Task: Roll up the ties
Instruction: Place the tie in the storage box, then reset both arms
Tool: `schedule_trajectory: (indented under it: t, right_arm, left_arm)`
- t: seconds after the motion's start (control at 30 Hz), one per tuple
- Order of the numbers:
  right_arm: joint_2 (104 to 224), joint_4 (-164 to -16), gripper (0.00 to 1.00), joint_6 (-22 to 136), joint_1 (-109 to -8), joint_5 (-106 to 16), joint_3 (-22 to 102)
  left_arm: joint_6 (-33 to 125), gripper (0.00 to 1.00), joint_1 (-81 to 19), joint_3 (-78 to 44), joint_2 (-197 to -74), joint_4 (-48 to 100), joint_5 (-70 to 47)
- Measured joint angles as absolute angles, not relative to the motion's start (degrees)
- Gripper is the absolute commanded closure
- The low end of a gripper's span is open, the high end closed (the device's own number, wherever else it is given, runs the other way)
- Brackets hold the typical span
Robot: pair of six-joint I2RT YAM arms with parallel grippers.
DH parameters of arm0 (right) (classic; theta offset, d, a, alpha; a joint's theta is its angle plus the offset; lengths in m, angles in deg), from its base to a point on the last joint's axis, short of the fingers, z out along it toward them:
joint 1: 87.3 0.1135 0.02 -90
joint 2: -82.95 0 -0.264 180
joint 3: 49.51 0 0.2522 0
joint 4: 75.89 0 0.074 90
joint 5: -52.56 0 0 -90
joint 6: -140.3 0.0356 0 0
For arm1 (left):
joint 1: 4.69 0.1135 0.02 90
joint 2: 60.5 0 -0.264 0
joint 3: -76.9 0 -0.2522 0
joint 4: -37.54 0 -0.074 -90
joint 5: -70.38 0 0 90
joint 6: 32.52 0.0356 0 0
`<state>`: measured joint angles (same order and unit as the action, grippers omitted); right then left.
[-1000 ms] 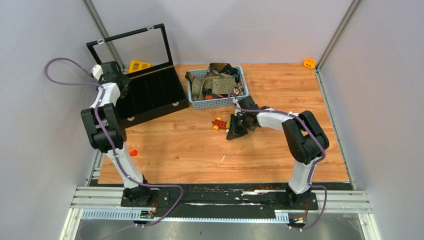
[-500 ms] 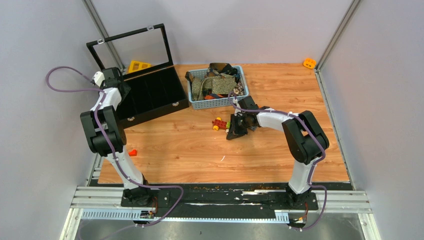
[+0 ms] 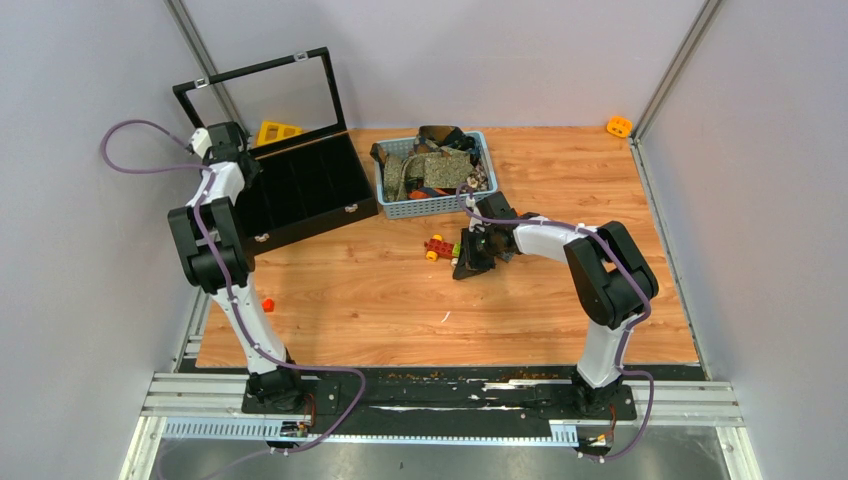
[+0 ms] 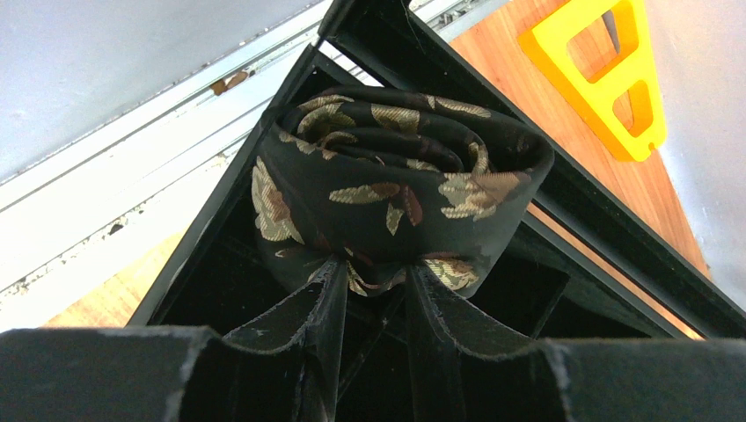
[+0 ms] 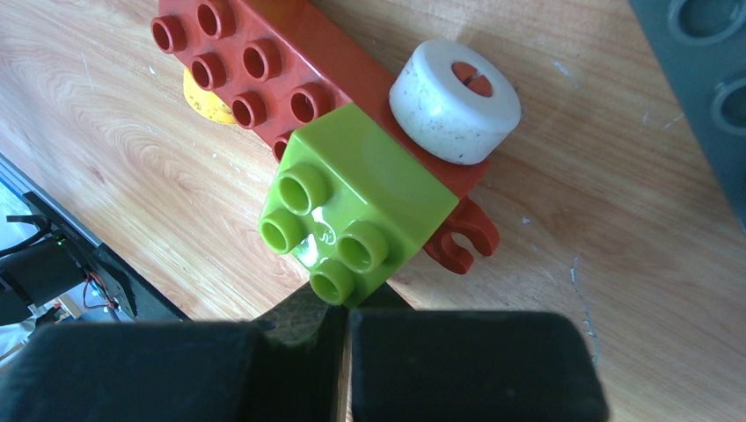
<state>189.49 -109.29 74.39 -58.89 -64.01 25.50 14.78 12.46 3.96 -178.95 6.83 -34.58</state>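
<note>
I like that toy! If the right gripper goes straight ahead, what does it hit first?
Probably the green brick, just ahead of the shut right gripper; the gap is unclear.

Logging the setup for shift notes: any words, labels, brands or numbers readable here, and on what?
None can be read.
The rolled tie in the left pincer bears only a leaf print.
The green brick and red brick show plain studs, no lettering.
The black box and basket show no label.
</note>
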Motion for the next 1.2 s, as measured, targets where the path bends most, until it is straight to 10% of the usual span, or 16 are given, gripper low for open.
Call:
schedule_trajectory:
  t: [0.6,1.2]
  right_arm:
    - [189.73,-109.29,1.00,74.39,-58.89,-64.32,25.70]
    - [189.69,-109.29,1.00,74.37,-58.89,-64.25,25.70]
  left_arm:
    - [13.63,0.64,13.18,3.02,-181.27,7.66,-34.03]
    - [14.30,0.05,15.32,-3.76,-172.35,7.68,-32.74]
